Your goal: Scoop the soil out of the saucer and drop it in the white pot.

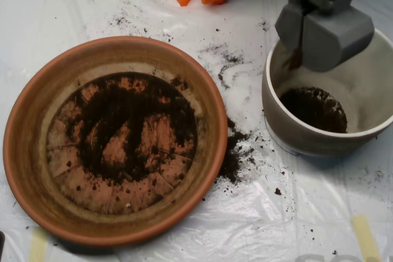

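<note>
Grey pincer over white pot rim, opening unclear, soil heaped below, saucer well left

one saucer, one white pot, one gripper, two soil patches inside vessels.

Saucer left; white pot right.
</note>
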`<state>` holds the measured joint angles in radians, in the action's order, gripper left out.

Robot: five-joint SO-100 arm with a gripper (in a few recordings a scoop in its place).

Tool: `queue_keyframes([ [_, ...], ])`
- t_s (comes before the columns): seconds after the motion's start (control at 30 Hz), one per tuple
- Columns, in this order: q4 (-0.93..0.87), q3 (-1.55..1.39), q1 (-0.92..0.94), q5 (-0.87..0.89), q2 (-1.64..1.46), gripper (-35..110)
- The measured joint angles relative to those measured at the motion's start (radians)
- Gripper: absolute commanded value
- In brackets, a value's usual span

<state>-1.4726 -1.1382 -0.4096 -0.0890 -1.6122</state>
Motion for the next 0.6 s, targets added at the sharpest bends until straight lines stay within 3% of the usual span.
queue_keyframes([
  [0.17,-0.040,0.086,-0.017,-0.009,0.106,31],
  [0.6,-0.094,0.107,-0.072,0.040,0.124,40],
])
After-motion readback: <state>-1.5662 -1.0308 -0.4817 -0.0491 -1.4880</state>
